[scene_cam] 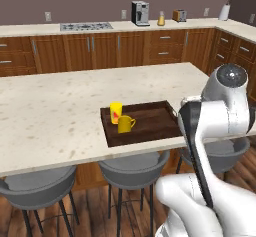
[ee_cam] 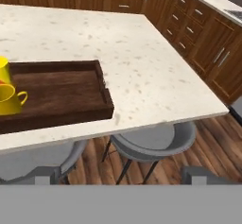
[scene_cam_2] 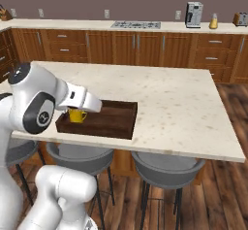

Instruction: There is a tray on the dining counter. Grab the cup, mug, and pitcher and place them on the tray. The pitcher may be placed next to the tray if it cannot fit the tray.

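The dining counter (scene_cam: 60, 111) is spreading out wide below and ahead of the claw (ee_cam: 122, 179), its pale speckled top running well past the claw on both sides, and grey stools (scene_cam: 132, 168) are tucking in under the near edge beneath it. The white arm (scene_cam: 220, 111) is bending over that near edge and hiding the claw from where I am standing on the left. The tray (scene_cam: 150, 126) is lying on the counter close to the near edge, below the claw; looking along the hand, it is sitting ahead and off to the left, with its right end handle nearest. The pitcher (scene_cam: 161, 18) is standing far beyond the claw, across the room on the long back counter, just beside the coffee machine (scene_cam: 140, 13) and near the toaster (scene_cam: 179, 15), well apart from the tray. The claw itself is hanging wide open, its two tips standing as far apart as they go, and it is gripping nothing. The cup (scene_cam: 115, 112) is standing upright inside the tray at the end farthest from the claw, red mark showing. The mug (scene_cam: 125, 124) is sitting in the tray right against the cup, on the side nearer the counter's edge, its handle pointing along the tray toward the claw's end.
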